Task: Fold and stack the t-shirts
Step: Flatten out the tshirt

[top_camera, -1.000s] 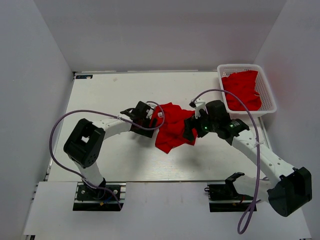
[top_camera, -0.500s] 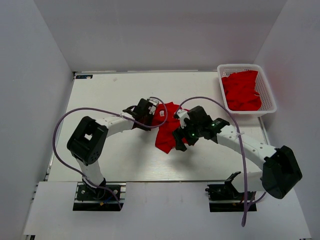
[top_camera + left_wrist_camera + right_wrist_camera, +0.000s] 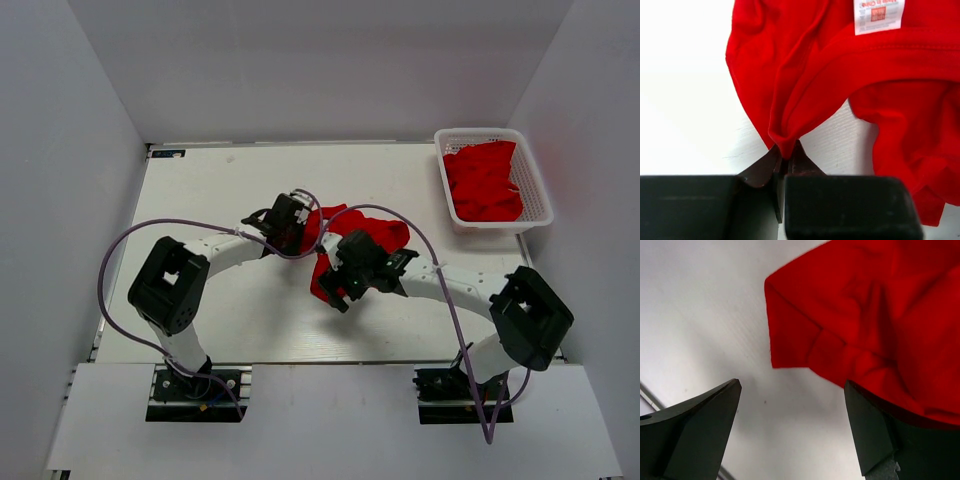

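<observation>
Top external view first: where is the shirt I'm working on?

Your red t-shirt (image 3: 385, 235) lies crumpled in a soft heap near the middle of the smooth white counter (image 3: 220, 190), between your two arms. The other shirts (image 3: 483, 180), the same plain red, sit bunched in the white plastic lattice basket (image 3: 478, 133) at the far right corner, well apart from it.

What are my left jaws doing?

In the left wrist view your left jaws are pressed together on a narrow pinch of the t-shirt (image 3: 840, 75). The knit cloth gathers to a point at the black tips and fans away from them in long, smooth folds. You can see the stitched neckline band curving across the picture, with a white sewn-in label (image 3: 879, 15) printed in red at the top edge. Matte white counter shows on either side of the pinched fold.

And the right?

In the right wrist view your right jaws are spread wide and hold nothing. You see the two dark, wedge-shaped fingers (image 3: 690, 435) low in the picture with bare counter between them. A squared corner of the t-shirt (image 3: 865, 315) lies ahead of them, doubled over into a thicker flap. The cloth's lower edge runs down to the finger on the right of that view. I cannot tell whether it touches it.
</observation>
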You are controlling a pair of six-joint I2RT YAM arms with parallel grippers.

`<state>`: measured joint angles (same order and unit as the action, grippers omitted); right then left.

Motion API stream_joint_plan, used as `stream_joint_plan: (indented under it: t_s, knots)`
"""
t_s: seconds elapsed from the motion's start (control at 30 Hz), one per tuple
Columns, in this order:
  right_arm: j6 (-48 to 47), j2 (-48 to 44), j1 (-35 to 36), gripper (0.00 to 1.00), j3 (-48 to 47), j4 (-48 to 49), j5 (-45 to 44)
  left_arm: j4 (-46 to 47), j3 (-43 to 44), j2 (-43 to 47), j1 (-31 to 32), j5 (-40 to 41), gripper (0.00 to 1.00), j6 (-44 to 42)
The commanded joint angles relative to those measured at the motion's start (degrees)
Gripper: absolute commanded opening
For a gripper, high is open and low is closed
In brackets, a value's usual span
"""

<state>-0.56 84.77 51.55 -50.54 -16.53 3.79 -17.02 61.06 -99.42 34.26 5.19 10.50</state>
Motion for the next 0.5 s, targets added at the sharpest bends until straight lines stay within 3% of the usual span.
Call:
stream_joint_plan:
  t_s: [0.0,0.33,0.47]
  knots:
    - [0.1,0.8,1.9,0.90,0.2,7.6,-6.6,0.8,1.0,3.5,-0.2,0.7,0.00,1.1]
    - [5.2,6.7,3.2,0.80,3.5,15.4,-13.4,0.2,-0.1,4.6,-0.2,1.3,0.00,2.7]
    - [5.9,8.3,2.9,0.70,5.5,19.0,-14.8,0.2,-0.7,4.6,-0.2,1.3,0.00,3.2]
